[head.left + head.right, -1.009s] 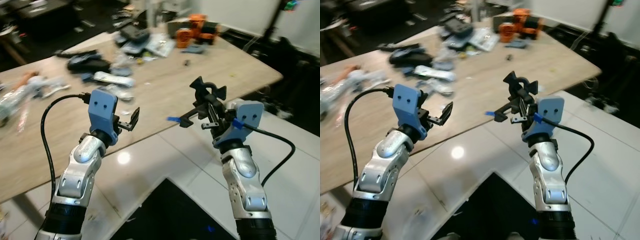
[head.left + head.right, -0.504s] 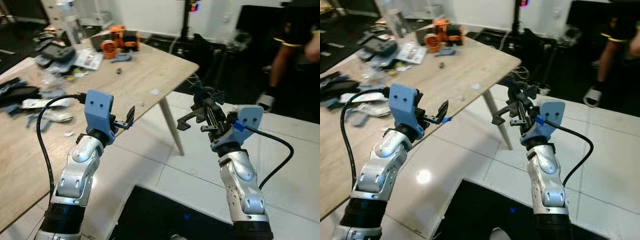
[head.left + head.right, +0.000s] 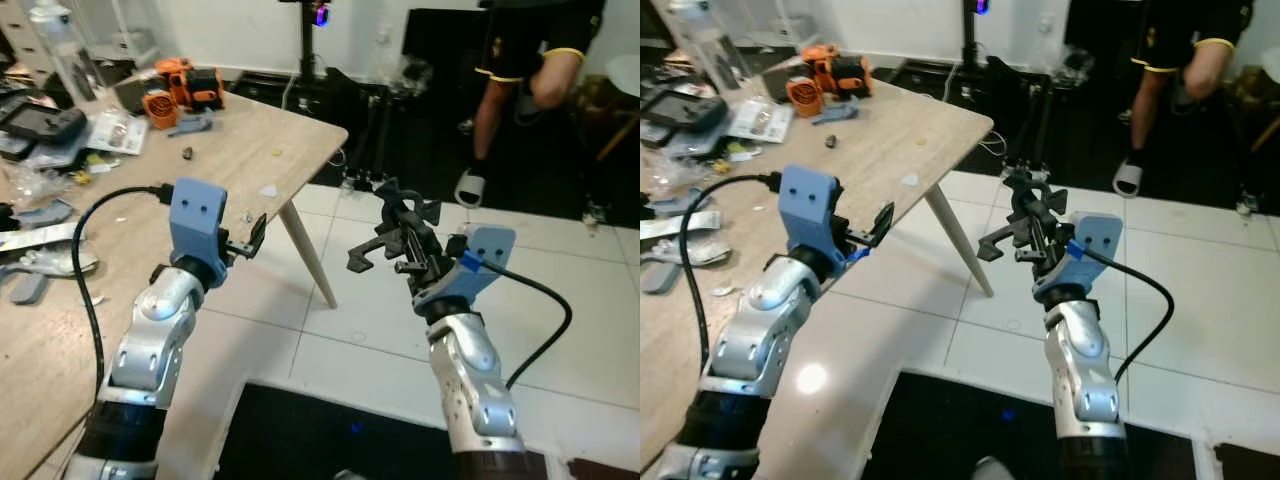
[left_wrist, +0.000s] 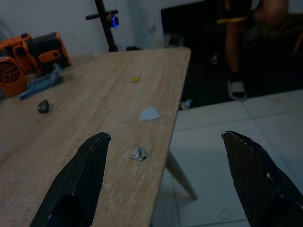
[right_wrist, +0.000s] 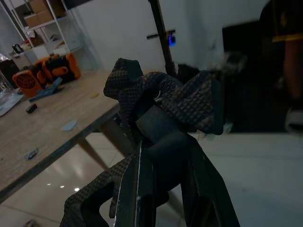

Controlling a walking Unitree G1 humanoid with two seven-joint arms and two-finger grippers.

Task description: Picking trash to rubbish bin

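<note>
Both silver arms are raised, bent at the elbow, in front of the robot beside the light wooden table (image 3: 235, 150). The left gripper (image 3: 252, 238) is held over the table's near edge, its forearm rising steeply to the blue wrist block, and its two black fingers (image 4: 85, 175) stand wide apart with nothing between them. The right gripper (image 3: 392, 240) is held up off the table's corner, above the white tiled floor (image 3: 560, 290), forearm upright and wrist tipped toward the table; its fingers are clamped on a rigid black textured piece of trash (image 5: 163, 111). On the table, near the corner, lie a small pale blue scrap (image 4: 149, 113), a tiny grey crumpled bit (image 4: 138, 152) and a yellow speck (image 4: 135, 79). Farther back on the table sits an orange and black tool (image 3: 180, 82). Beyond the table a person's legs (image 3: 495, 120) stand on the floor.
</note>
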